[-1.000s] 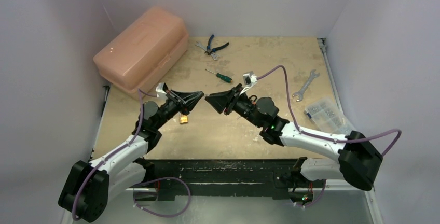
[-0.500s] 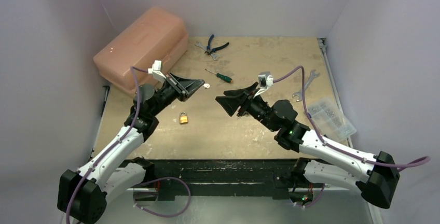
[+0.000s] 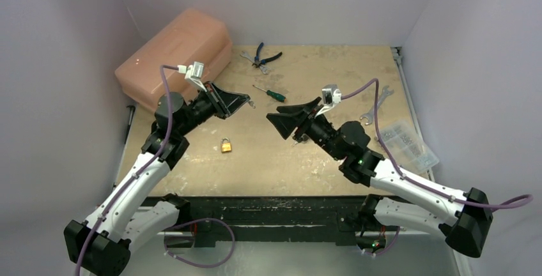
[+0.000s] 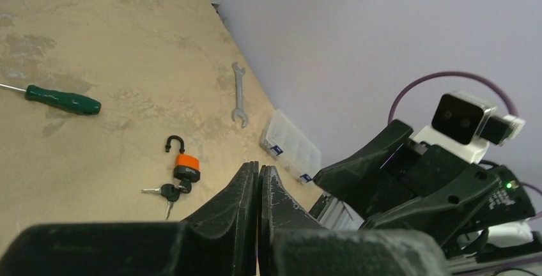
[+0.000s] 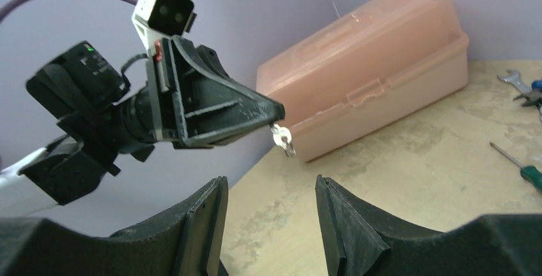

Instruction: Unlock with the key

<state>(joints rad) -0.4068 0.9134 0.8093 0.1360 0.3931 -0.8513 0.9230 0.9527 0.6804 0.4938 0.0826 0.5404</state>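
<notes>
table [image 3: 275,161]: matt, rough, stained wood board | jaws: matt black grainy plastic | key [image 5: 282,139] at left jaws' tip: shiny metal | toolbox [image 5: 377,78] behind left jaws: smooth, semi-glossy pink plastic | padlock [image 3: 226,145] near left jaws: brass-coloured metal

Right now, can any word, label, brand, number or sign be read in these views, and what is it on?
No text can be read here.
padlock: a small pale mark on its dark lower part, too blurred to read.
clear parts box: small blue stickers on its side, too small to read.
toolbox: no lettering visible.
</notes>
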